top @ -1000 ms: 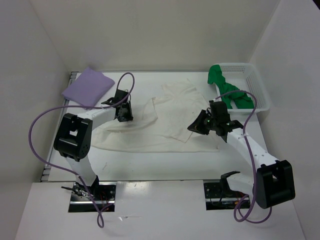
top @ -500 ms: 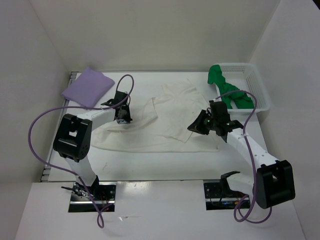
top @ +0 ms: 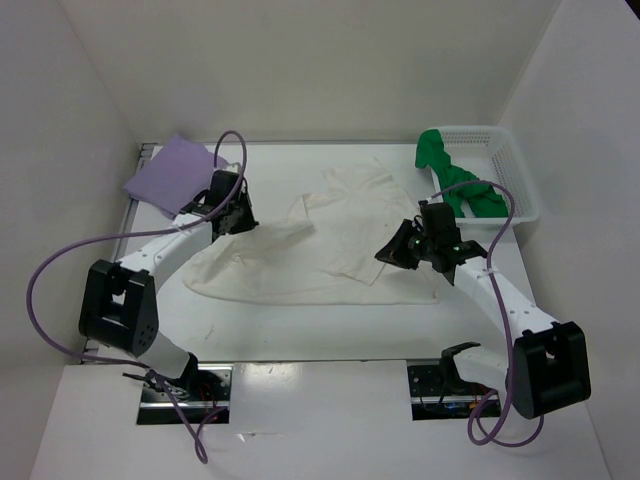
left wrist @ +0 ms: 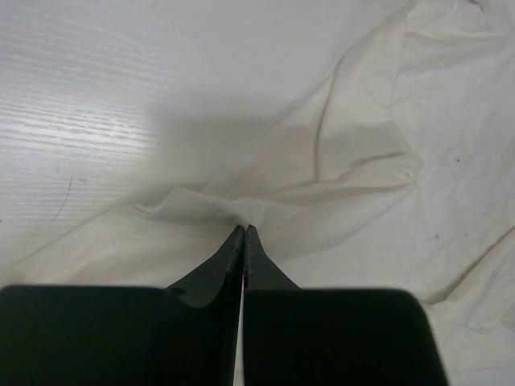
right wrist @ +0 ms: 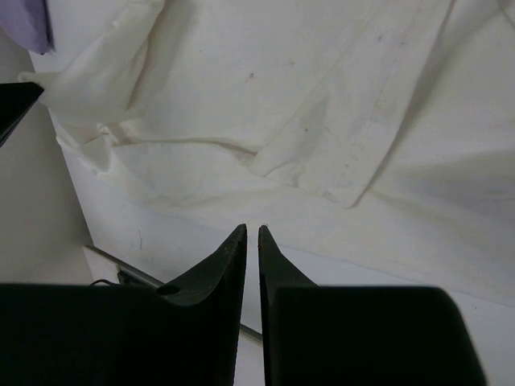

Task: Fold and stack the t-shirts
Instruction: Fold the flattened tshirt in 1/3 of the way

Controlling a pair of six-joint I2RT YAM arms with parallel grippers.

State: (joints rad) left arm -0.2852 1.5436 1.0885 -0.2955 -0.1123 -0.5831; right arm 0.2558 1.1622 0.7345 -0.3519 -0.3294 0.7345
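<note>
The white t-shirt (top: 340, 240) lay spread across the middle of the table (top: 300, 325), wrinkled and unfolded, with one sleeve toward the far edge and one long side toward the near edge. Its left portion was drawn up into a raised ridge that ran to the left gripper (top: 240, 220). The rest of the cloth lay flat on the table surface.

The left gripper was over the left edge of the white t-shirt. In the left wrist view its jaws were pressed together, clamped on a small fold of the white cloth at the fingertips (left wrist: 244, 232). Creases ran outward from that fold.

The right gripper (top: 390, 252) hung above the right portion of the white t-shirt, tilted toward the centre of the table. In the right wrist view its jaws stood a narrow slit apart, with no cloth between them, and the shirt was visible beneath the tips.

The lavender t-shirt (top: 170, 175) lay folded into a compact square at the far left corner of the table, just beside the left gripper and apart from the white t-shirt.

The green t-shirt (top: 455, 180) was bunched and unfolded, draped over the left rim of the white basket (top: 512, 150) at the far right of the table, partly inside and partly hanging out.
</note>
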